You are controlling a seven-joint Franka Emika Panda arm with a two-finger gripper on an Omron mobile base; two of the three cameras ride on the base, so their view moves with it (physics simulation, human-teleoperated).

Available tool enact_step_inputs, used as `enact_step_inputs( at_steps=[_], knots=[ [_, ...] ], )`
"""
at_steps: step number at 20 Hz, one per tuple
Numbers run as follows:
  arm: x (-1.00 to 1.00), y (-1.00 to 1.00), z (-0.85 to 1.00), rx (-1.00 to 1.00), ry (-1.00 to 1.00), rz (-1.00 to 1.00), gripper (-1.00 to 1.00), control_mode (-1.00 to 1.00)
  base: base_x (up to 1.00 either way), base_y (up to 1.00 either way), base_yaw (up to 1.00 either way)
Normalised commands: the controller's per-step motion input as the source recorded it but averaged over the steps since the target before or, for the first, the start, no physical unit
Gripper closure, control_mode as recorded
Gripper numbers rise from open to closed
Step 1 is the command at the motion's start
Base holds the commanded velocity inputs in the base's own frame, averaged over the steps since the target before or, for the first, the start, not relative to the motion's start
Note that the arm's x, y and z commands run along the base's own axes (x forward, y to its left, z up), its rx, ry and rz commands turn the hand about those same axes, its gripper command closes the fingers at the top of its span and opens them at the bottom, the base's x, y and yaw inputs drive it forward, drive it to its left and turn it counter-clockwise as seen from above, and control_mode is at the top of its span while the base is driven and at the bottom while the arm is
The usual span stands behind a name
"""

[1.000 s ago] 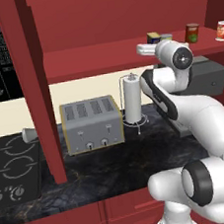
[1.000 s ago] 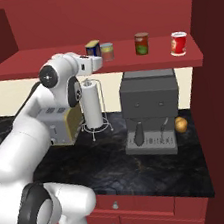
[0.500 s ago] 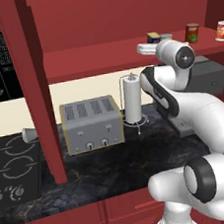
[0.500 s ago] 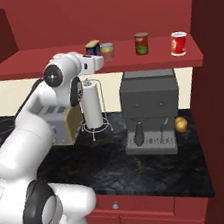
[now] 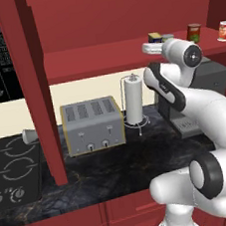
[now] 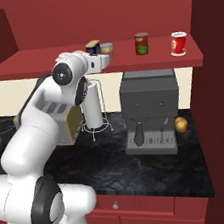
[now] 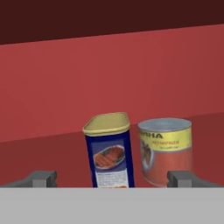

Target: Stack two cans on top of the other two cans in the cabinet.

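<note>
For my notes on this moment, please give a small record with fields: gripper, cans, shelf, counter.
gripper: gripper open, level with the shelf, facing two cans
nearest cans: blue can and tan can, upright, side by side
other cans: dark red can, red-and-white can, upright, apart
stacking: none yet
shelf: cabinet
counter: toaster, paper towel roll, coffee machine

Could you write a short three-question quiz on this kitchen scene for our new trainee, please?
1. True or false: the gripper is shut on the blue tin.
2. How many tins stand on the cabinet shelf in the right base view?
3. Which stands between the toaster and the coffee machine: A) a kettle, B) a paper towel roll, C) a bowl?

Key:
1. False. The fingers stand wide apart, with the blue tin and the tan tin ahead, untouched.
2. Four: blue, tan, dark red tin, red-and-white tin.
3. B.
</note>
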Motion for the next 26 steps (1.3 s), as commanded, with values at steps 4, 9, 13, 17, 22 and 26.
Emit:
enact_step_inputs(
  at_steps=[4,9,13,17,22,26],
  knots=[
    [0.0,-0.01,0.0,0.0,0.0,0.02,-1.0,-1.0,0.0,0.0,0.0],
    [0.0,0.0,0.0,0.0,0.0,0.01,-1.0,-1.0,0.0,0.0,0.0],
    [0.01,0.0,0.0,0.0,0.0,0.0,-1.0,-1.0,0.0,0.0,0.0],
    [0.04,0.01,0.0,0.0,0.0,0.0,-1.0,-1.0,0.0,0.0,0.0],
    [0.01,0.08,0.0,0.0,0.0,0.0,-1.0,-1.0,0.0,0.0,0.0],
    [0.04,0.06,0.0,0.0,0.0,0.0,-1.0,-1.0,0.0,0.0,0.0]
  ],
)
